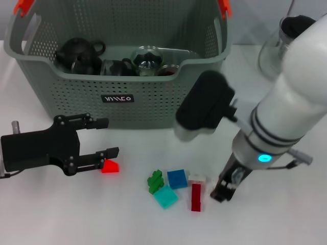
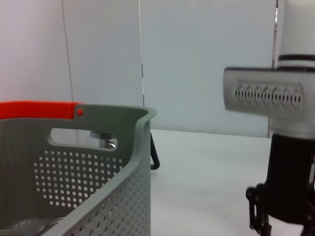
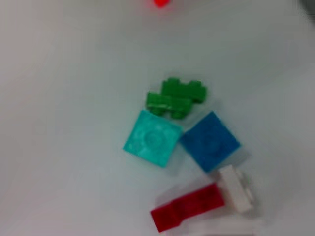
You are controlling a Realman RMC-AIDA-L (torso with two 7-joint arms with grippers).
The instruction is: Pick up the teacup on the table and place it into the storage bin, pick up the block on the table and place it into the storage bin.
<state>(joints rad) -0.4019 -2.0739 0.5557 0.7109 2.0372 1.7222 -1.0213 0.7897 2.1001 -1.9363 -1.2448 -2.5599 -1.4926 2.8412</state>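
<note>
Starting at the left, the left gripper (image 1: 104, 138) hangs spread wide just above a red block (image 1: 110, 166). Teaware already sits in the storage bin (image 1: 153, 99); blocks remain on the table (image 1: 61, 214). The right gripper (image 1: 225, 190) hovers beside the dark red block (image 1: 196, 197), fingers unreadable. Only its wrist view shows the block cluster close.

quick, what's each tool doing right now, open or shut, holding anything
Left tool: open, empty, low over the table, red block at its lower fingertip.
Right tool: cannot be told; low beside the dark red block.
</note>
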